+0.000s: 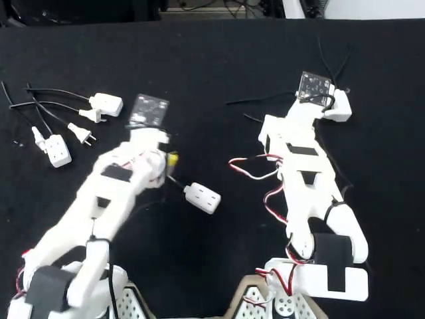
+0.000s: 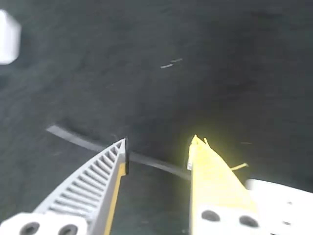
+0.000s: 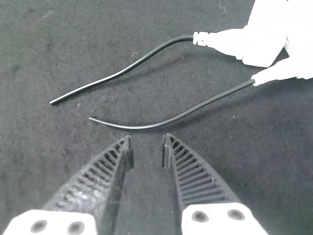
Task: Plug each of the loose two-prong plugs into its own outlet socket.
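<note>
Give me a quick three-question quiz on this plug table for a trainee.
1. True or false: the left gripper is shut on a plug.
2. What lies just ahead of the right gripper? A) two black cords B) a cup C) a screwdriver
3. Fill in: the left gripper's one coloured finger is ____.
Key: 1 false, it is open; 2 A; 3 yellow.
</note>
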Robot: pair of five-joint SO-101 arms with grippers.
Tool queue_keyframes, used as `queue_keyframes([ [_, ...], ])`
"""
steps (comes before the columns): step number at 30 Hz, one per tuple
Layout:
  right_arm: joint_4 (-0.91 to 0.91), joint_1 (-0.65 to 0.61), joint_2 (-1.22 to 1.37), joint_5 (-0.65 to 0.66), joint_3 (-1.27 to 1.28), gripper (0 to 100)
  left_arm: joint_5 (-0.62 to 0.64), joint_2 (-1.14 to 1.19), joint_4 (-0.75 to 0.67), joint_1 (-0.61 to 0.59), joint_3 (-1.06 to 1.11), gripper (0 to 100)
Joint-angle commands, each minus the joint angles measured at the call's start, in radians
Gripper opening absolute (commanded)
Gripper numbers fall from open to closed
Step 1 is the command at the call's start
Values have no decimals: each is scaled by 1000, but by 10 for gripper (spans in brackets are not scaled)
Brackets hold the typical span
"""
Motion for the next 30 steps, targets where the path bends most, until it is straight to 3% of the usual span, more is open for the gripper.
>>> queue_keyframes([
  [1,6,-21,-53,-2,-59,95,-15,126,8,-97,-130,209],
  [7,6,-23,-53,-2,-59,95,109,316,196,-104,-326,209],
  [13,6,-23,-53,-2,-59,95,124,328,334,-117,-366,198],
  [17,6,-23,-53,-2,-59,95,97,328,422,-122,-366,148],
  [21,6,-23,-53,-2,-59,95,-6,328,545,-96,-367,144],
  [26,6,-25,-53,-2,-59,95,-25,328,618,-73,-372,141],
  [30,6,-25,-53,-2,-59,95,-25,328,621,42,-366,145],
])
